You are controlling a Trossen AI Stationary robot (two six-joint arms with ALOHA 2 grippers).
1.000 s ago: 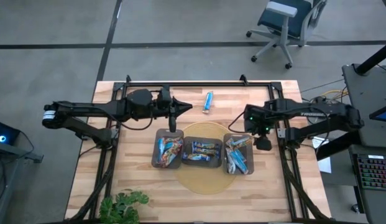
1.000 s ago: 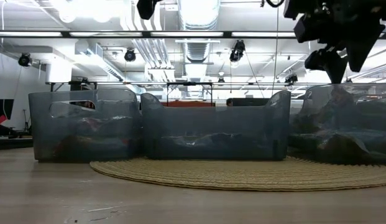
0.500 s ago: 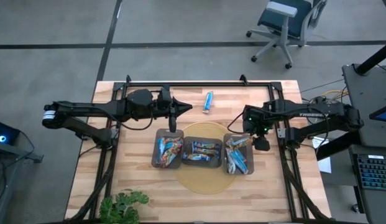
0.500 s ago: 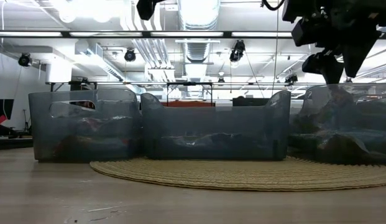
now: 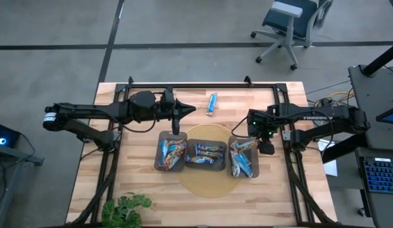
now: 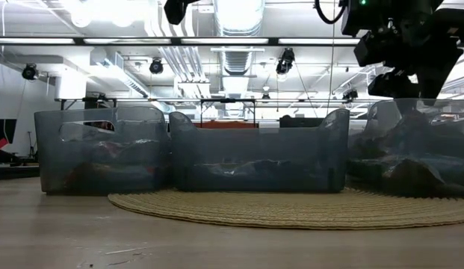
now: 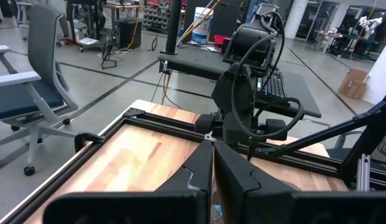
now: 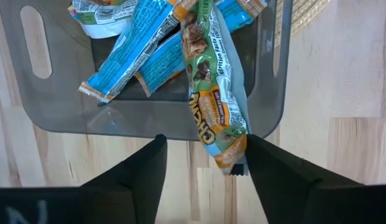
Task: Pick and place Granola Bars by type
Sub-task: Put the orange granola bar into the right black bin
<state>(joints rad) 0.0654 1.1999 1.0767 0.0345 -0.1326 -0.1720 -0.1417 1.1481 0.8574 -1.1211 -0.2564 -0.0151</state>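
Note:
Three dark trays stand in a row: left, middle and right, each holding granola bars. The right tray holds blue bars and an orange-green bar, whose end pokes over the rim. My right gripper points steeply down at that rim, open, with one finger on each side of the overhanging end. One blue bar lies alone on the table at the far side. My left gripper hangs level above the table's far left part, shut and holding nothing. My right gripper comes from above at the orange-green bar's overhanging end, which rests on the right tray's rim. That end lies close beside one finger. Whether the finger touches the wrapper I cannot tell.
A round woven mat lies under the middle tray and partly under the outer two. A potted plant stands at the near left edge. A black frame borders the far side of the table. Bare wood lies near and right of the trays.

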